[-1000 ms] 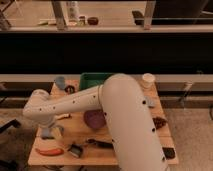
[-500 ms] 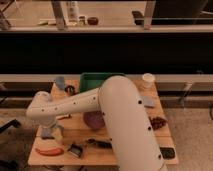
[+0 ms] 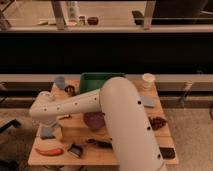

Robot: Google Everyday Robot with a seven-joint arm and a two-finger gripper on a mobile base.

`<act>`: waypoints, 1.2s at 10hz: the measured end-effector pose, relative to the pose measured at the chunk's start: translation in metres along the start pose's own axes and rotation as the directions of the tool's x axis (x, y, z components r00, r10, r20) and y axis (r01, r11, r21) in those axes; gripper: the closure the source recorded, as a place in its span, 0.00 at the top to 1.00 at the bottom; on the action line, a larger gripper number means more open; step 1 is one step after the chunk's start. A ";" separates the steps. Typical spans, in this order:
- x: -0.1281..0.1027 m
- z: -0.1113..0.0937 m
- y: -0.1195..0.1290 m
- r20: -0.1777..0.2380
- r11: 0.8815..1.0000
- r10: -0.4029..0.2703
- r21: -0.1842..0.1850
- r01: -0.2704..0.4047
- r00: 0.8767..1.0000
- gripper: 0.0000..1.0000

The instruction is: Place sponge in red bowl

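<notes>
Dim warm light falls from above, the gripper (image 3: 48, 131) low at the table's (image 3: 165, 134) left edge in soft shadow.

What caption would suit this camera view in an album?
White robot arm reaches across a wooden table, gripper at a blue-grey rectangular sponge near its left edge.

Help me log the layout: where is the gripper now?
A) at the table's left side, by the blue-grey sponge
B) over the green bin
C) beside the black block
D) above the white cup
A: the gripper sits low at the left side of the table, right by the sponge.
</notes>
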 end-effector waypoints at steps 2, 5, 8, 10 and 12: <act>0.001 -0.010 -0.001 -0.015 1.000 0.001 0.016 -0.001 1.000 0.35; 0.007 -0.025 0.002 -0.045 0.999 0.012 0.034 -0.010 0.999 0.04; 0.038 -0.052 0.007 -0.073 0.997 0.054 0.055 -0.050 0.996 0.02; 0.082 -0.081 0.017 -0.098 0.992 0.110 0.071 -0.103 0.989 0.15; 0.120 -0.113 0.032 -0.122 0.984 0.168 0.084 -0.158 0.978 0.10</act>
